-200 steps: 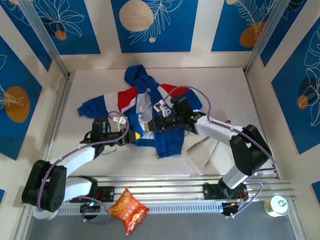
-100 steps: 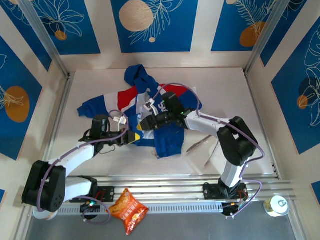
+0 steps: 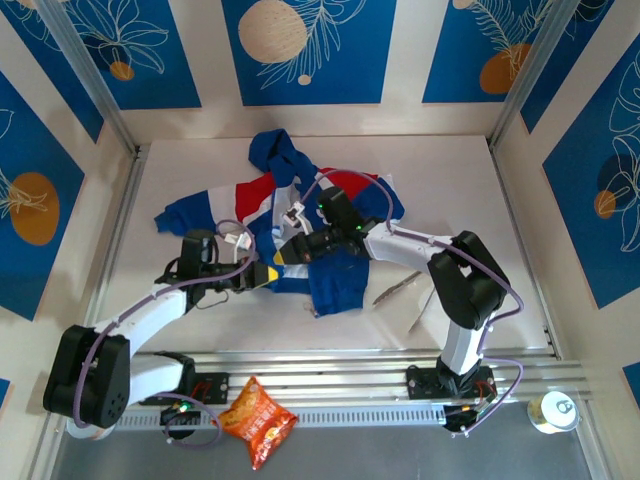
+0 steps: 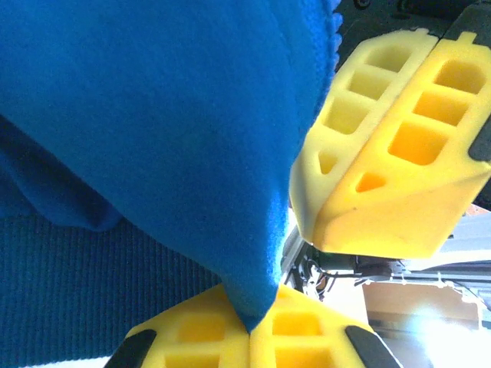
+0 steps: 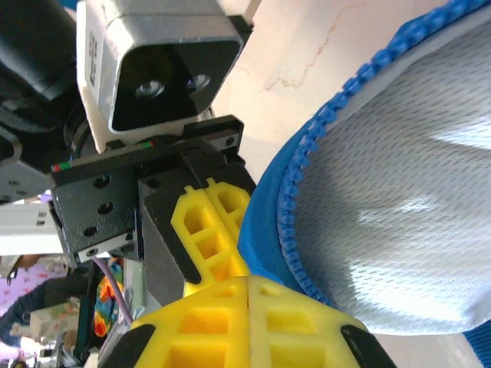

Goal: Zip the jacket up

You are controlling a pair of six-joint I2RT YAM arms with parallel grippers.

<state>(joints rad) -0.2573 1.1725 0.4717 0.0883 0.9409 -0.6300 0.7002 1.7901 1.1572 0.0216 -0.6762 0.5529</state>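
The blue jacket [image 3: 300, 215] with red and white bands lies crumpled in the middle of the table. My left gripper [image 3: 267, 275] is at its lower hem and is shut on a fold of blue fabric [image 4: 192, 138]; the cloth runs down between its jaws [image 4: 249, 328]. My right gripper [image 3: 283, 256] sits just above the left one. It is shut [image 5: 249, 285] beside the jacket's front edge, where blue zipper teeth [image 5: 295, 192] border the white mesh lining [image 5: 399, 207]. The left gripper's fingers [image 5: 209, 226] show close behind that edge.
A snack bag [image 3: 258, 420] lies on the rail at the near edge, and a can [image 3: 553, 411] stands at the near right. Two thin sticks [image 3: 412, 297] lie right of the jacket. Walls enclose the table [image 3: 450, 180] on three sides.
My right gripper moved left across the jacket toward the left gripper and closed beside the jacket's zipper edge. The left arm kept its grip and hardly moved.
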